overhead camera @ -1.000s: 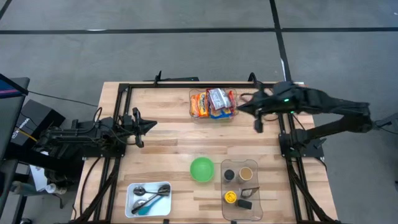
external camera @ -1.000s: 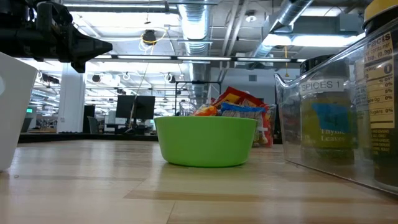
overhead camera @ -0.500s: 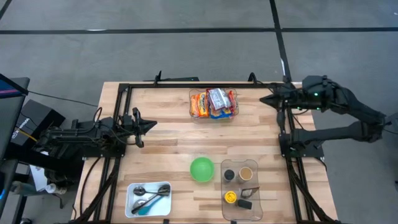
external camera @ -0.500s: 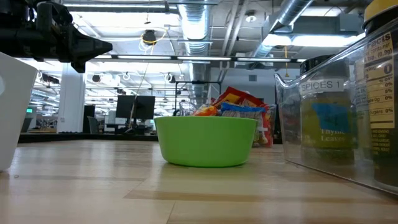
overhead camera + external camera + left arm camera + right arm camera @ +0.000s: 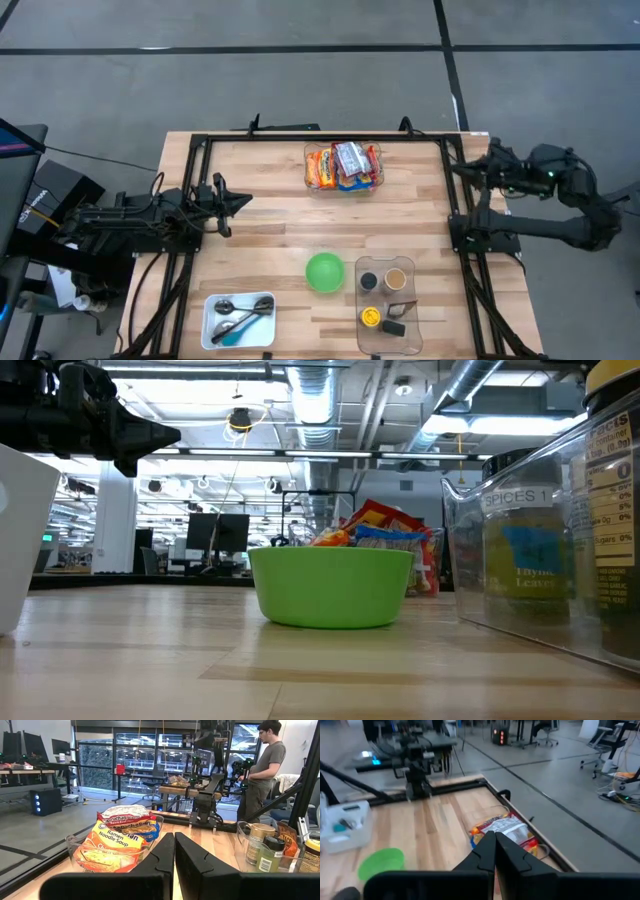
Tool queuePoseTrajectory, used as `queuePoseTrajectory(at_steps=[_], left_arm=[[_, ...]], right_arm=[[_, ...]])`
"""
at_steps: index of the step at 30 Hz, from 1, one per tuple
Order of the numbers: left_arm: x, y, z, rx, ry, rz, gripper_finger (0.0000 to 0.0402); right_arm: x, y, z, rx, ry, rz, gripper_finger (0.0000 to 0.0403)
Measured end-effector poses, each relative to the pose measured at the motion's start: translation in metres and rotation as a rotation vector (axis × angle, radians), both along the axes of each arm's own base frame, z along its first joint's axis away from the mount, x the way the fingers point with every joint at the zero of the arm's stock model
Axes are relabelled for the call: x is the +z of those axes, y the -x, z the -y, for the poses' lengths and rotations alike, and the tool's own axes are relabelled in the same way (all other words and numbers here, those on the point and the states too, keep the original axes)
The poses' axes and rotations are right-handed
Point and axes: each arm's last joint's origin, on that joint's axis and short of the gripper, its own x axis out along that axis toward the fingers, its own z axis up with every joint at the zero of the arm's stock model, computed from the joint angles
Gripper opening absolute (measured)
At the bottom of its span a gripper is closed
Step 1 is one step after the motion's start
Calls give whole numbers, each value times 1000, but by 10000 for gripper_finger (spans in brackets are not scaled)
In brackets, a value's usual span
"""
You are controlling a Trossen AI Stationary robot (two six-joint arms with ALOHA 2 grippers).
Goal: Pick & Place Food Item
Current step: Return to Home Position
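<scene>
In my judgement the step in hand is the return to rest, because the silver and black spoons [image 5: 238,316] already lie inside the white rectangular plastic bin [image 5: 210,305] and neither gripper carries anything. The right gripper [image 5: 458,169] hangs above the right edge of the light wooden table [image 5: 270,240]. Its two dark fingers [image 5: 485,855] are pressed together with no gap, and they are empty. The bin is well apart from this gripper, at the opposite corner of the table. The thing nearest to it is the clear plastic tray [image 5: 308,180] of orange noodle packets [image 5: 345,163], a little inward from the fingertips. The round green bowl [image 5: 324,272] stands between the tray and the bin. The left gripper [image 5: 228,203] waits over the left edge, also closed on nothing. The next move probably calls for no grasp. The right arm only needs to fold back to its rest pose, and it should stay clear of the black frame beside it.
</scene>
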Motion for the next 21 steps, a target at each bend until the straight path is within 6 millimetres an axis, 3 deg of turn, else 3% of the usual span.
queuePoseTrajectory(at_steps=[4, 9, 13, 21], left_arm=[[0, 0, 0, 0, 0, 0, 7], [0, 0, 0, 0, 0, 0, 7], [0, 0, 0, 0, 0, 1, 7], [1, 0, 0, 0, 0, 5, 7]], right_arm=[[-21, 14, -4, -4, -53, 137, 0], [-45, 14, -6, 72, -36, 367, 0], [-63, -3, -4, 168, 22, 503, 0], [-103, -48, 3, 205, 32, 509, 0]])
